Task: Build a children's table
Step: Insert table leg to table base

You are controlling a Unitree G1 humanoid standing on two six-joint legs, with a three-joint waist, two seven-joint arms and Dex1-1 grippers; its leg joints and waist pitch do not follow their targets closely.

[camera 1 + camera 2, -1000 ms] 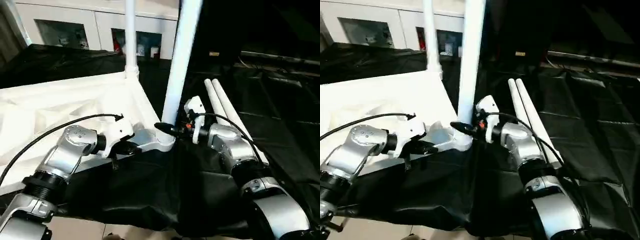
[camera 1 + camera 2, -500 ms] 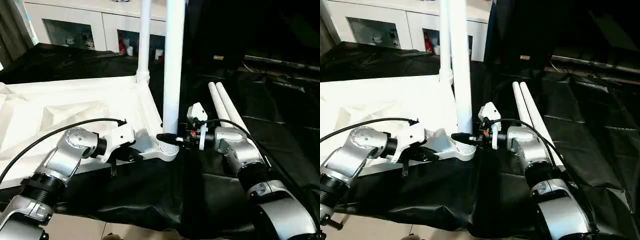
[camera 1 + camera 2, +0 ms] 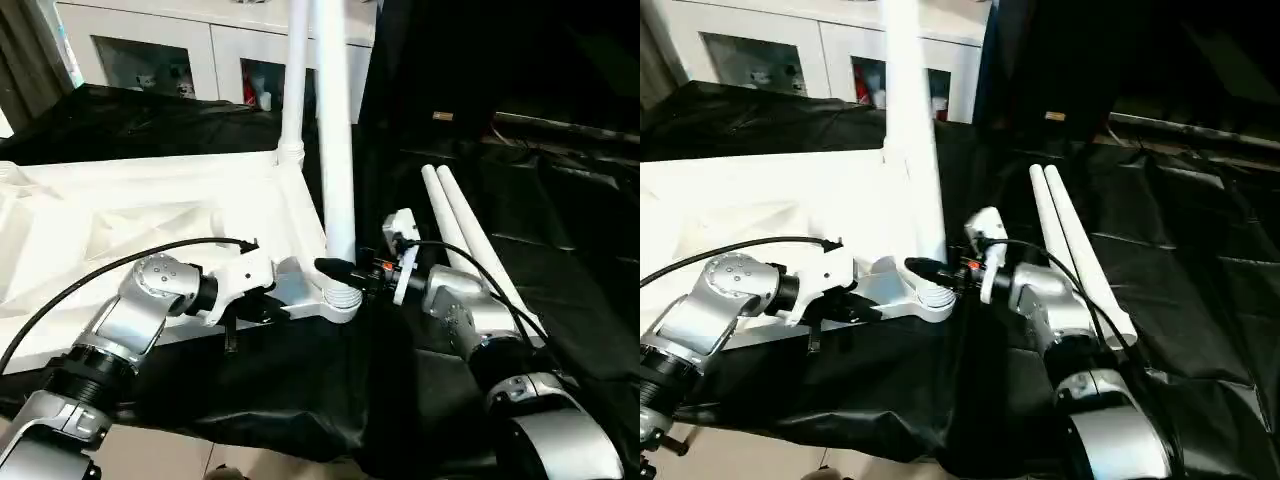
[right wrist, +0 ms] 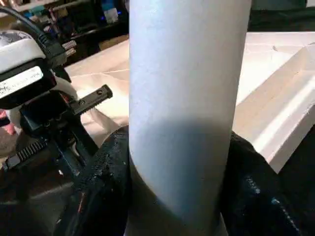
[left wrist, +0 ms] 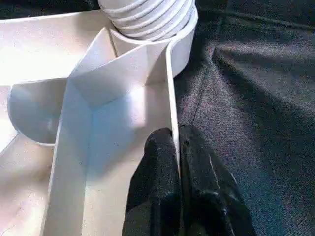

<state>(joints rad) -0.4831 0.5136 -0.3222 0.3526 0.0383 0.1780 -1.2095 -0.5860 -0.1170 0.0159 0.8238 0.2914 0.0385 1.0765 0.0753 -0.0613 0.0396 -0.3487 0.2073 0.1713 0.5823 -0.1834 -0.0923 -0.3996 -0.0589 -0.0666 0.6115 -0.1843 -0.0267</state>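
The children's table top (image 3: 120, 210) lies upside down on black cloth, ribbed underside up. One white leg (image 3: 293, 90) stands in its far corner socket. A second leg (image 3: 333, 140) stands in the near corner socket (image 3: 342, 300), leaning slightly left at the top. My right gripper (image 3: 340, 268) is shut on this leg just above the socket, one black finger (image 4: 106, 172) on each side of the tube (image 4: 179, 98). My left gripper (image 5: 177, 140) is shut on the top's thin rim (image 5: 172, 93) a little way from that socket. Two loose legs (image 3: 470, 245) lie side by side to the right.
Black cloth (image 3: 560, 230) covers the work surface and hangs over its front edge, with floor (image 3: 160, 465) showing below. White cabinets with glass doors (image 3: 150, 60) stand behind. A black cable (image 3: 120, 265) runs along my left forearm.
The held leg has swung from leaning right at the top, through upright, to leaning slightly left. Both grips are unchanged. The camera view has shifted.
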